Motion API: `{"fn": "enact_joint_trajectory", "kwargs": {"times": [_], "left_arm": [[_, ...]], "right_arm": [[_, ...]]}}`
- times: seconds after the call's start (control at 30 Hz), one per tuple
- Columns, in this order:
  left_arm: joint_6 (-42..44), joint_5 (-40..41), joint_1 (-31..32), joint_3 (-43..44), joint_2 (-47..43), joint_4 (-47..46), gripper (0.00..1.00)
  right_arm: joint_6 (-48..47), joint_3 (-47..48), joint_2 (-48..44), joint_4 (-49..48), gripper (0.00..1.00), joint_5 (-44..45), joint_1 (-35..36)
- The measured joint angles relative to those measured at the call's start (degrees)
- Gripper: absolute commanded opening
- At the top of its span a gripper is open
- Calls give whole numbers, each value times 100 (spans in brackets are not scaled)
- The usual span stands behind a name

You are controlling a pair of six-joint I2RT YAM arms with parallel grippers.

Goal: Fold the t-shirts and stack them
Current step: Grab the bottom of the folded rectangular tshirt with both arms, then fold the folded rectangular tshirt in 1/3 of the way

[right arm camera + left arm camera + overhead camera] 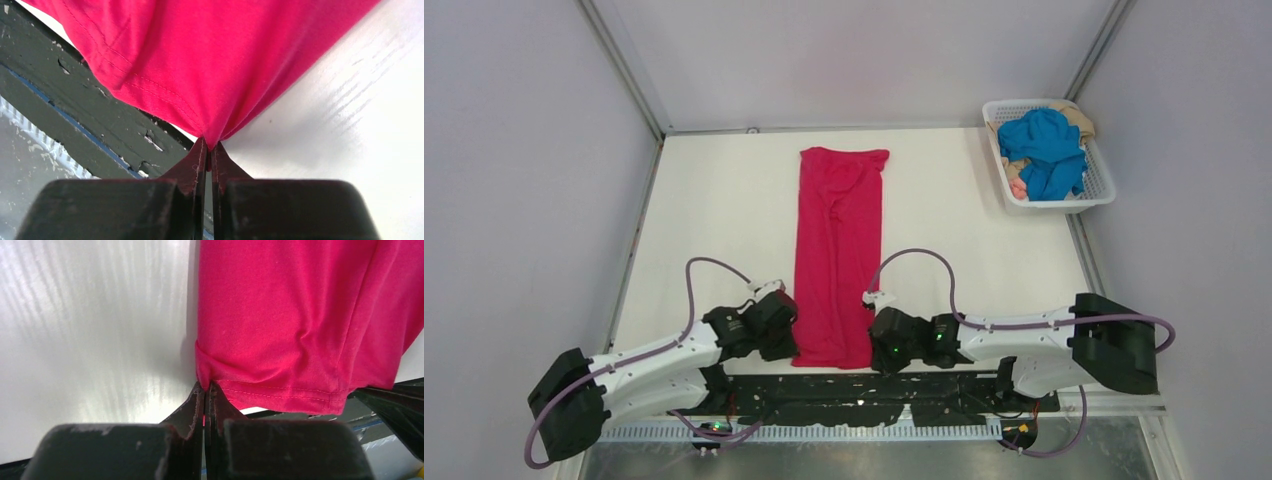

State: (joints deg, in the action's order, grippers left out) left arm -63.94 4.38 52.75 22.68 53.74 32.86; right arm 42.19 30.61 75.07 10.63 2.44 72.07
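The crimson-pink t-shirt (839, 250) lies on the table as a long narrow strip running from the far middle to the near edge. My left gripper (792, 345) is shut on its near left hem corner; the left wrist view shows the fabric (290, 325) pinched at my gripper (206, 387). My right gripper (872, 350) is shut on the near right hem corner; the right wrist view shows the fabric (215, 65) pinched at my gripper (209, 142). The blue t-shirt (1046, 148) lies crumpled in the basket, with the beige t-shirt (1079, 120) partly hidden beneath it.
The white lattice basket (1099, 190) stands at the far right of the white table (714, 220). A black mounting plate (874, 395) runs along the near edge under the arms. Grey walls with metal frame posts close in the table.
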Motion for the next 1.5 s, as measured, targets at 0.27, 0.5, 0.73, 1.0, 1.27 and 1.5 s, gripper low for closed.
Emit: {"fn": "enact_joint_trajectory", "kwargs": {"times": [0.27,0.5,0.73,1.0,1.27,1.5], "left_arm": [[28,-103,0,-166,-590,459,0],[195,-190,0,-234,-1379,605,0],[503,59,-162,391,-1217,649,0],[901,79,-1200,1425,2,240,0],[1366,22,-2105,2660,1241,-20,0],[1674,-337,-2621,3526,2551,-240,0]], "right_arm": [[175,-444,-509,-175,6,-275,92],[136,-372,-546,-254,6,-509,136],[-326,533,-699,367,6,-293,-317],[-1086,1325,-531,584,6,-361,-1609],[-1722,2347,424,643,6,-560,-2691],[-2094,3080,1351,562,6,-885,-3436]]}}
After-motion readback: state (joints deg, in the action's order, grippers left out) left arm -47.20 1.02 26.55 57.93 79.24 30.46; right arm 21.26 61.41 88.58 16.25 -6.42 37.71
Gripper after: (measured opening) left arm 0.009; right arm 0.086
